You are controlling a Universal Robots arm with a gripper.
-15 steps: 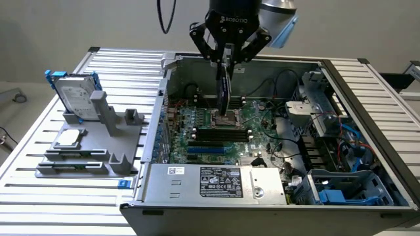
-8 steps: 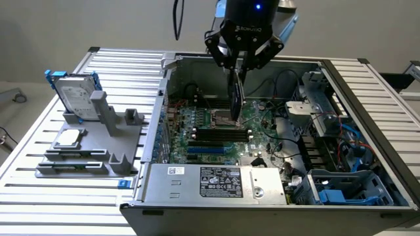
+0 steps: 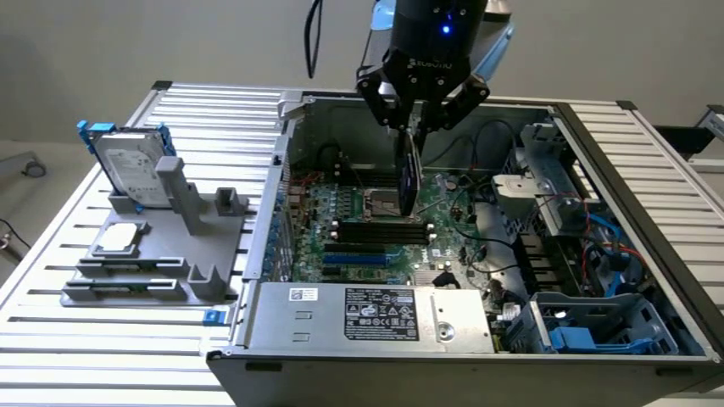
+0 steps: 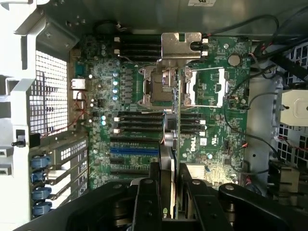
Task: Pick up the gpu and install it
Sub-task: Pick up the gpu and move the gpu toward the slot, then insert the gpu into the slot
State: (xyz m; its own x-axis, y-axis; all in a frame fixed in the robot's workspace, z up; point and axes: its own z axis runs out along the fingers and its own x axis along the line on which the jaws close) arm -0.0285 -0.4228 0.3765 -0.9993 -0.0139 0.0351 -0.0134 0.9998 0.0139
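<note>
Standing by the table, what worries me most is how crowded the open computer case is. There is little spare room on the motherboard if the card comes down off line. The gpu hangs inside the case above the board, clenched edge-on in the end effector. As far as I can judge, its dark body hangs lowest, with its silver bracket higher up, at the end toward the case's far wall. From the wrist view the card lies over the processor socket and the rows of black memory sticks, and the blue slot lies off to one side. A drop from here would, I think, land the card on the socket or the sticks, not in a slot. I can't tell how much air is left under the card. The grip is another risk: two fingers pinch a thin board, so a bump could twist or slide it. The loose cables near the case's far wall could also snag the card if it swings toward the exterior view's right. The arm comes in from above, wrist pointing almost straight down into the case, and the end effector is just below the rim near the far wall.
</note>
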